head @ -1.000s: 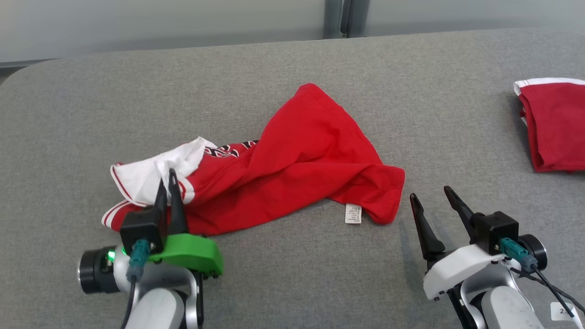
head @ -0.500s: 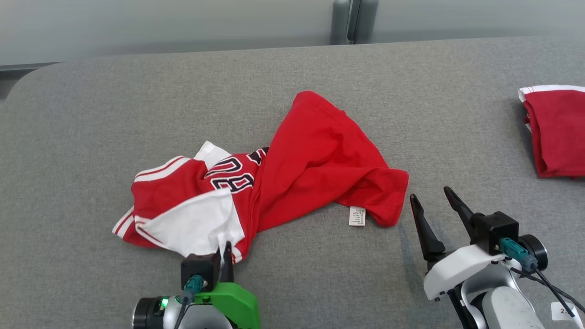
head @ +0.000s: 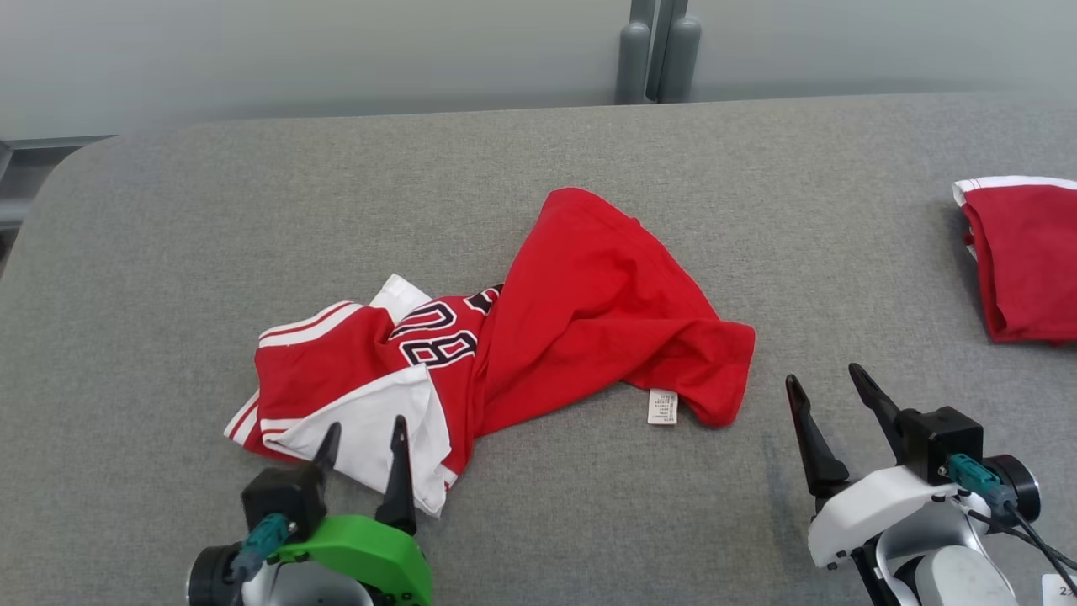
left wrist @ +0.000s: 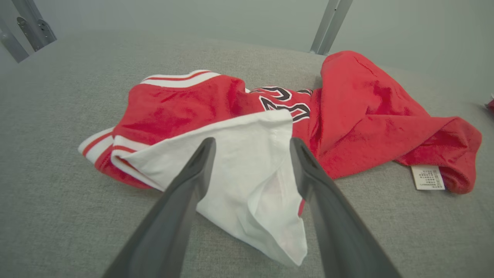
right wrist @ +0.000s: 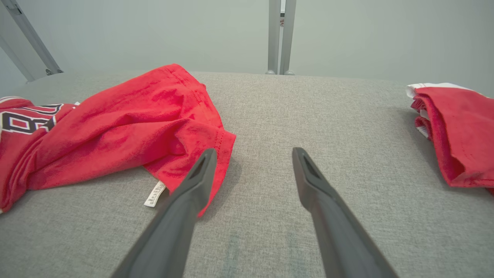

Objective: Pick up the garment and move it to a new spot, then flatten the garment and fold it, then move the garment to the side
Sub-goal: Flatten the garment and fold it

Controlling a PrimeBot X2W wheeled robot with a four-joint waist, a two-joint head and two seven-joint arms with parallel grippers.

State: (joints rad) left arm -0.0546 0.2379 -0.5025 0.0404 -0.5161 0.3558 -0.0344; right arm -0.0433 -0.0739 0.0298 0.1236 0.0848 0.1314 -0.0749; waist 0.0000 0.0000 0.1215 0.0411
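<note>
The garment (head: 572, 328) is a crumpled red jersey with white sleeves, black numbers and a small white label; it lies mid-table. Its white sleeve (left wrist: 247, 181) is spread flat at the near left end. My left gripper (head: 362, 431) stands open at that sleeve, fingers apart over the white cloth (left wrist: 252, 144), with nothing pinched between them. Over bare table, just right of the garment's red hem (right wrist: 185, 135), my right gripper (head: 826, 379) is open and empty (right wrist: 252, 154).
A second red garment (head: 1022, 257) with white trim lies folded at the table's right edge (right wrist: 455, 131). The grey fabric table (head: 168, 252) ends at a wall behind, where metal posts (head: 656, 50) stand.
My left gripper drew the white sleeve toward the near edge, turning that end over so the numbers show, then opened and let it go. The head camera has tilted, shifting the picture down.
</note>
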